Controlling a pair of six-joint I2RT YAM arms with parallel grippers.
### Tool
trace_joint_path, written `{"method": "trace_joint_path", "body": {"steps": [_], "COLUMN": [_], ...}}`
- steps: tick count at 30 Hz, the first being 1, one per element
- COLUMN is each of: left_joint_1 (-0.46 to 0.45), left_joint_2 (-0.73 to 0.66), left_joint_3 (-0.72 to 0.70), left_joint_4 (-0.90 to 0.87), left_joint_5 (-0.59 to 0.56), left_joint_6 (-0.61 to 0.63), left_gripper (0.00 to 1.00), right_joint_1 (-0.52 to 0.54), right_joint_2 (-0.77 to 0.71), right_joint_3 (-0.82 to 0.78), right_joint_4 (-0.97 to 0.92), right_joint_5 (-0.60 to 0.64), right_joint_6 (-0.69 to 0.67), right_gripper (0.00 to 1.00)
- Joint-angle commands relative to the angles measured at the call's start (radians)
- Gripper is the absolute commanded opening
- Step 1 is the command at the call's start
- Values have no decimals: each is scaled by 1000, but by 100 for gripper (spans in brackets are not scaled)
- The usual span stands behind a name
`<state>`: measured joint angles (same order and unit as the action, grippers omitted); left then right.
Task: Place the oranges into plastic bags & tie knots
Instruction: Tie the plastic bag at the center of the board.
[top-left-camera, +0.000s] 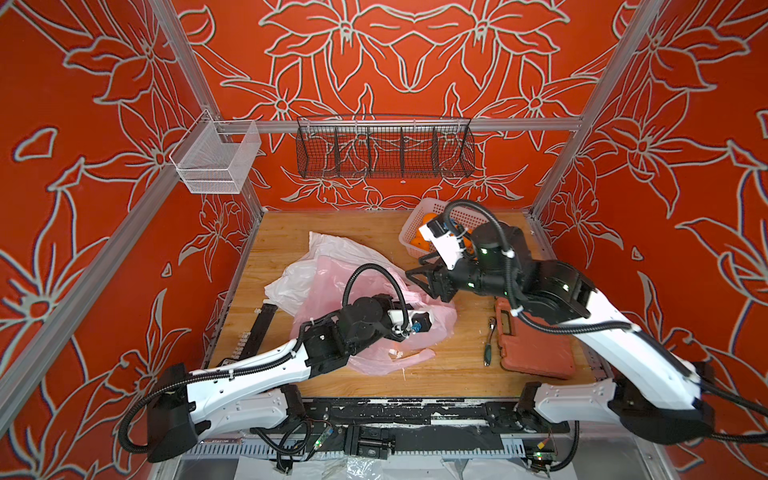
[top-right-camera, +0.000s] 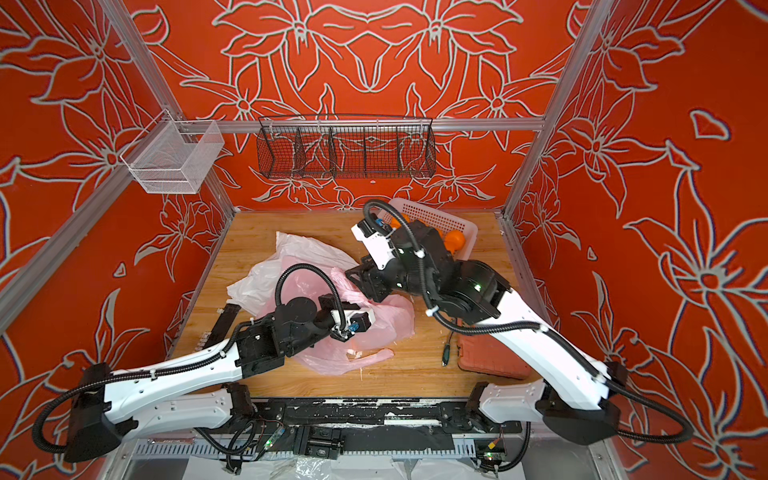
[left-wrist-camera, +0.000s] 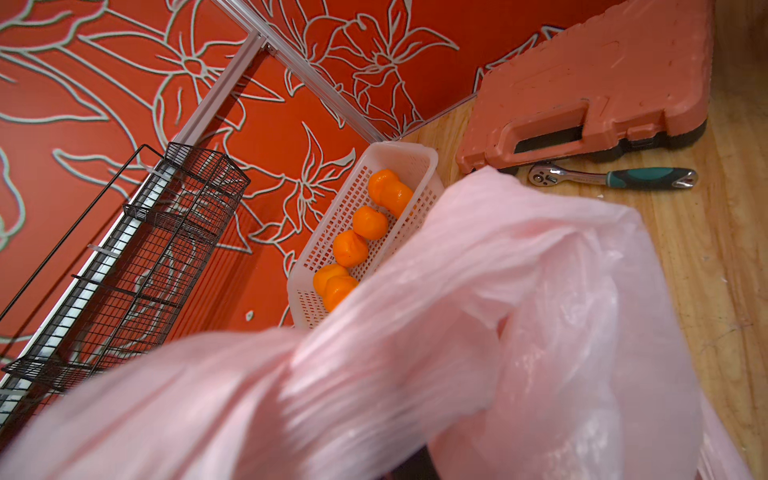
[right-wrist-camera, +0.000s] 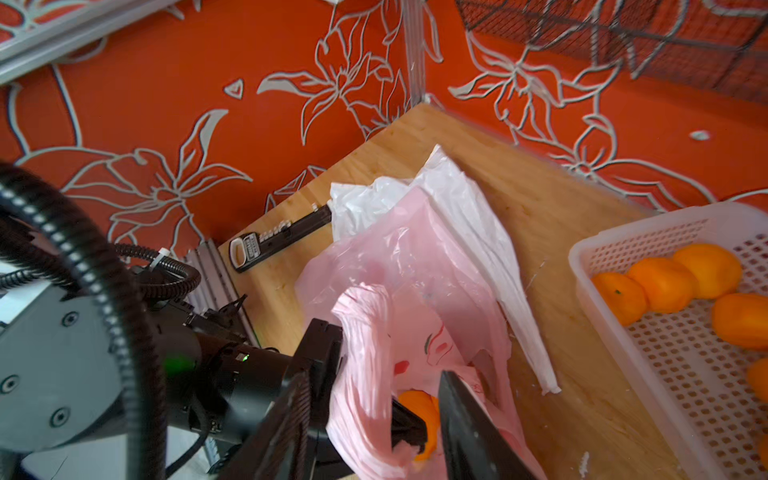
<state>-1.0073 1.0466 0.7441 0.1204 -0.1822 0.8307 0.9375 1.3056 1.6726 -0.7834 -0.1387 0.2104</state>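
A pink plastic bag (top-left-camera: 440, 326) (right-wrist-camera: 399, 257) lies mid-table over a white plastic bag (top-left-camera: 328, 249) (right-wrist-camera: 457, 199). My left gripper (right-wrist-camera: 328, 353) is shut on the pink bag's bunched rim. In the left wrist view the pink film (left-wrist-camera: 457, 332) hides its fingers. My right gripper (top-left-camera: 415, 268) (right-wrist-camera: 378, 382) is open at the bag's mouth, its jaws either side of the rim. One orange (right-wrist-camera: 419, 415) shows inside the bag between them. Several more oranges (left-wrist-camera: 351, 248) (right-wrist-camera: 665, 282) lie in the white basket (top-left-camera: 469, 214) (left-wrist-camera: 407, 153) at the back right. Knots are not in view.
An orange tool case (top-left-camera: 536, 345) (left-wrist-camera: 602, 75) and a ratchet (top-left-camera: 489, 336) (left-wrist-camera: 611, 178) lie at the right front. A black tool strip (top-left-camera: 259, 328) lies along the left edge. A black wire rack (top-left-camera: 384, 147) and a white mesh bin (top-left-camera: 216, 158) hang on the rails.
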Motion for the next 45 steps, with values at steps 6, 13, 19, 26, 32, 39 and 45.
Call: {"method": "trace_joint_path", "body": {"steps": [6,13,19,26,32,39,45], "left_joint_1": [9,9,8,10,10,12,76], "left_joint_2": [4,-1,-5,-42,-116,-148,-158], "left_joint_3": [29,31,32,59,157,225,251], "left_joint_4": [-21,-28,-34,-129,-373,-593,-687], "left_joint_5": [6,7,6,34,114,133,93], "left_joint_6": [10,9,4,-105,-377,-602,-718], "left_gripper": [0,0,0,0,0,0,0], "right_joint_1": [0,-2,-1,-2,-6,-10,-57], "right_joint_2": [158,214,216,175,130,71,-10], "right_joint_3": [125,145,147,73,-4,-125,-241], "right_joint_4": [-97,-105,-99,10,77,169,238], "right_joint_5": [-116,-56,-48,-106,137,401,460], "right_joint_6": [37,36,36,12,46,130,87], "right_gripper": [72,64,30,0,0,0,0]}}
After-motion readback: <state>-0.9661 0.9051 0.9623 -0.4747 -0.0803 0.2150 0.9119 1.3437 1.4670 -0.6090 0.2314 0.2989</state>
